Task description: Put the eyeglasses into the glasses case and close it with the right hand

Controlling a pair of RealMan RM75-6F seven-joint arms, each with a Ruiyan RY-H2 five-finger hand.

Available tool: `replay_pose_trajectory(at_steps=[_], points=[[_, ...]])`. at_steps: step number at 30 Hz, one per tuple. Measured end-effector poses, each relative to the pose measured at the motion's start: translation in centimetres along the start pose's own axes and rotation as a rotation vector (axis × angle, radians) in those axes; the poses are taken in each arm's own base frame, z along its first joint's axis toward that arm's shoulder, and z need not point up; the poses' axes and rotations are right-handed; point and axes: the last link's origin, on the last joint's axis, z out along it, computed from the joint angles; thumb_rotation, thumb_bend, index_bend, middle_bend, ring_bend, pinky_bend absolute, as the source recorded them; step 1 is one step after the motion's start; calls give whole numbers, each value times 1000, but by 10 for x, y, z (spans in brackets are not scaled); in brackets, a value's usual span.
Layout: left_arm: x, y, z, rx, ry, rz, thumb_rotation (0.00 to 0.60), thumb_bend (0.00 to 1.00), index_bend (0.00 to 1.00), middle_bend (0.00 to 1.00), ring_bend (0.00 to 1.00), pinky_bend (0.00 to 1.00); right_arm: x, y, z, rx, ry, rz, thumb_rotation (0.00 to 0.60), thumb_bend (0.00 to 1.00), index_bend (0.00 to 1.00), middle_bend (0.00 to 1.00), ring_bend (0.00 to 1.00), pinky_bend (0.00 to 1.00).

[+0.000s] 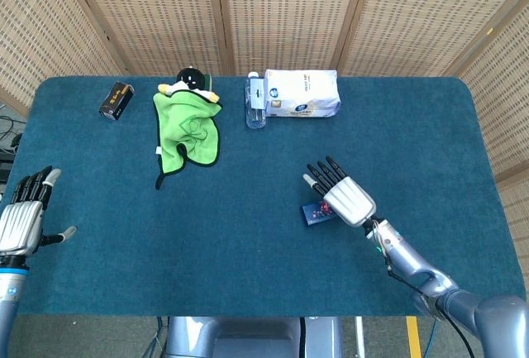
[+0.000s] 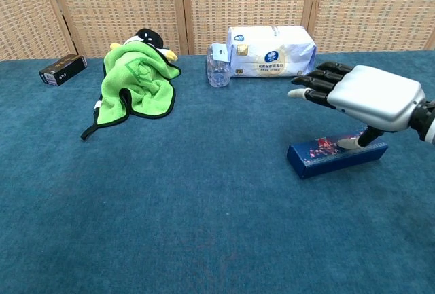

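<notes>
The dark blue glasses case [image 2: 337,155] with red print lies closed, flat on the table.

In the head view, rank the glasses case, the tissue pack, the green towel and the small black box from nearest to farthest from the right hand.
Measured from the right hand:
1. Glasses case, directly under the hand.
2. Tissue pack, at the table's far edge, beyond the hand.
3. Green towel, off to the hand's left.
4. Small black box, near the far-left corner.
</notes>
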Motion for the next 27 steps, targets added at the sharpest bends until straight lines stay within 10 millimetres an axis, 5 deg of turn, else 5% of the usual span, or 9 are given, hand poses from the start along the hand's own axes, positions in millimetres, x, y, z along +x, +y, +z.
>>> replay_pose_trajectory(at_steps=[11,17,27], points=[[-1,1,0,-2,-4,4,600,11,0,0,0,0,34,18,-9,32,-142,259,600,260,0,0,0,33],[-2,1,1,-2,-6,6,600,11,0,0,0,0,28,24,-13,96,-369,270,600,260,0,0,0,33],[-1,1,1,0,-3,4,600,11,0,0,0,0,12,15,1,117,-383,200,600,323,0,10,0,33]])
